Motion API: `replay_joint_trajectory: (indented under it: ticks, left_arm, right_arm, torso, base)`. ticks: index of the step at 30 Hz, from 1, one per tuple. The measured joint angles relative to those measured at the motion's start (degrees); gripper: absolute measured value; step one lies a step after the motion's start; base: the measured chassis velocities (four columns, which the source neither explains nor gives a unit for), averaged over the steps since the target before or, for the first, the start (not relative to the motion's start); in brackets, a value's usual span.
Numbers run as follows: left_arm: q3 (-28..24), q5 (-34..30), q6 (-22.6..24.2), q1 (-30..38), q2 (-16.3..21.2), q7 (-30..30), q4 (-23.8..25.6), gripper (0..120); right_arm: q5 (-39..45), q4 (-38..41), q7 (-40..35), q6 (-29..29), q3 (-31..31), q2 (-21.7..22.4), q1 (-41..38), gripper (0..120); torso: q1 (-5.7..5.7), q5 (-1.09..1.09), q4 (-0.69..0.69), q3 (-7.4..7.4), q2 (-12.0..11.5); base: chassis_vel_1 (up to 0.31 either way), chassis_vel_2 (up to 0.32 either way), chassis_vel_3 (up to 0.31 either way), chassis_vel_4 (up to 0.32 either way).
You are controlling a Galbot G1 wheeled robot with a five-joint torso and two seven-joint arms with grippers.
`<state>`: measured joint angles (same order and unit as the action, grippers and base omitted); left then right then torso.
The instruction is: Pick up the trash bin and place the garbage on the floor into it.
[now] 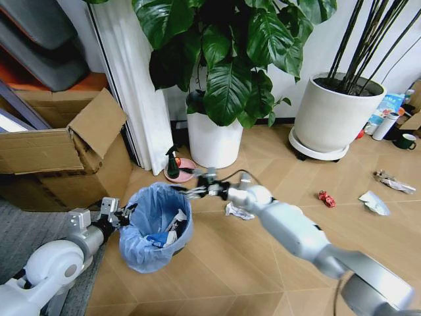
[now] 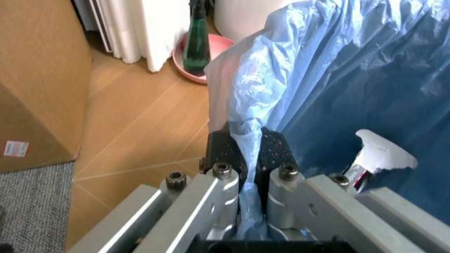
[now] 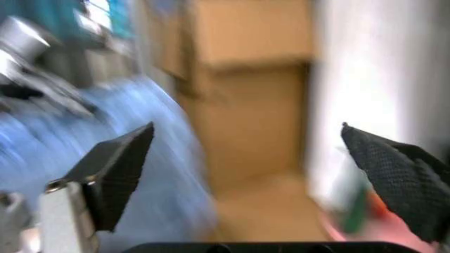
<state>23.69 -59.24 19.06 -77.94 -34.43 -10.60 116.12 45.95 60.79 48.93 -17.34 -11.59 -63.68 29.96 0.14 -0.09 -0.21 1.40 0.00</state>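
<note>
The trash bin (image 1: pixel 146 249), a small round bin lined with a light-blue bag, is tilted near my left side. My left gripper (image 1: pixel 125 214) is shut on its rim, pinching the bag (image 2: pixel 250 138) between its fingers. Litter lies inside the bin: a white piece (image 2: pixel 378 153) and blue-white bits (image 1: pixel 166 232). My right gripper (image 1: pixel 197 189) hovers open over the bin's far rim, with nothing between its fingers (image 3: pixel 116 168). Garbage lies on the floor: crumpled white paper (image 1: pixel 238 211) just on the near side of my right arm, a red wrapper (image 1: pixel 326 198), a white piece (image 1: pixel 374 203) and a silvery wrapper (image 1: pixel 393 182).
Two large white plant pots (image 1: pixel 214 139) (image 1: pixel 334 118) stand at the back. A dark green spray bottle (image 1: pixel 173 163) on a pink saucer sits beside the nearer pot. An open cardboard box (image 1: pixel 62 158) stands to the left and a grey rug (image 1: pixel 20 230) lies under my left arm.
</note>
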Motion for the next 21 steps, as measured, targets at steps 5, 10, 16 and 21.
replay_joint_trajectory:
  ticks: [5,10,16,21]
  left_arm:
    - [-0.1,0.3,0.1,0.8,-0.6,-0.2,0.2,0]
    - [0.0,0.3,0.2,1.0,-0.8,-0.3,0.3,0]
    - [0.2,0.4,0.3,0.9,-1.2,-0.7,0.9,0]
    - [0.1,0.5,0.3,0.7,-1.2,-0.8,1.0,0]
  right_arm:
    - [-6.1,0.2,-8.4,0.2,8.3,4.8,6.9,100]
    - [-12.1,-0.8,-11.7,0.3,14.9,5.7,11.4,100]
    - [-16.6,-4.7,-15.7,-0.1,18.9,5.4,13.8,100]
    - [-18.7,-10.9,-15.5,-0.6,20.7,3.1,14.0,100]
  torso:
    - [-0.01,0.01,0.03,-0.01,0.0]
    - [-0.01,0.01,0.08,-0.01,0.0]
    - [-0.01,0.00,0.06,-0.01,0.0]
    - [-0.01,-0.02,0.08,-0.01,0.0]
  base:
    - [0.000,0.000,0.000,0.000]
    - [0.000,0.000,0.000,0.000]
    - [0.000,0.000,0.000,0.000]
    - [0.000,0.000,0.000,0.000]
